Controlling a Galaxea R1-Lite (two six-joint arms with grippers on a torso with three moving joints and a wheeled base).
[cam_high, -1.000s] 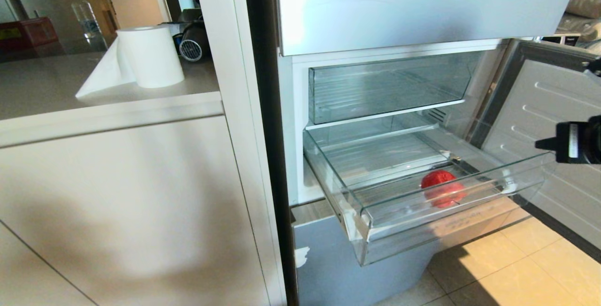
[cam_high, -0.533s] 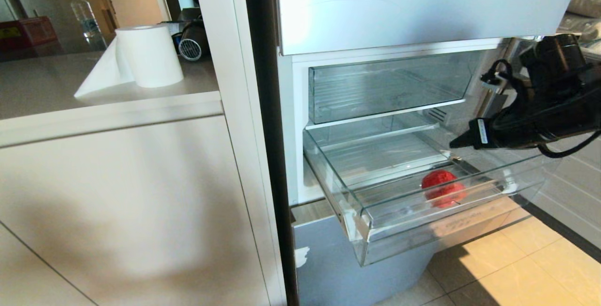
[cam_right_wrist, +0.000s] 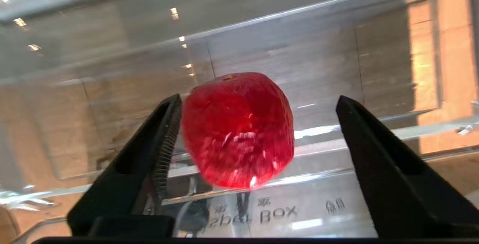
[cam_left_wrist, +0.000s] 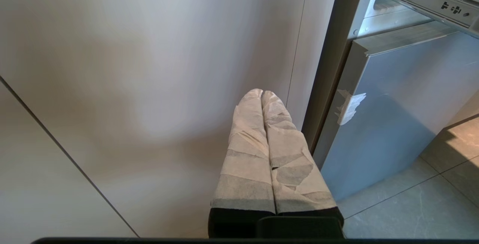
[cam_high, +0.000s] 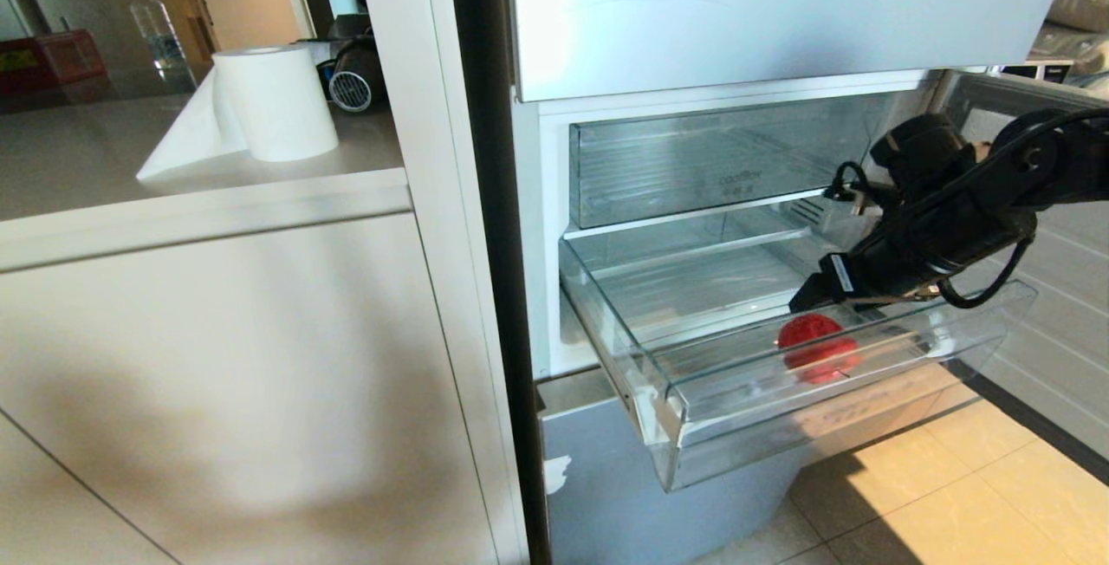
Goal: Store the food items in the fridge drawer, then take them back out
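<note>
Red fruit in the pulled-out drawer, right gripper poised at it

1 red fruit (cam_high: 818, 347) lies on the ribbed floor of the fridge drawer (cam_high: 970, 327), and taking it out looks under way. The right gripper (cam_right_wrist: 258, 124) reaches in, fingers apart on either side of the fruit, not yet clamped; lifting it out remains. The left gripper (cam_left_wrist: 262, 98) hangs parked by the cabinet (cam_left_wrist: 131, 68), fingers together.

Right arm reaches in from the right, angled down, right tool (cam_right_wrist: 258, 101) fingers spread wide. Left tool (cam_left_wrist: 262, 96) parked low, fingers pressed together.
</note>
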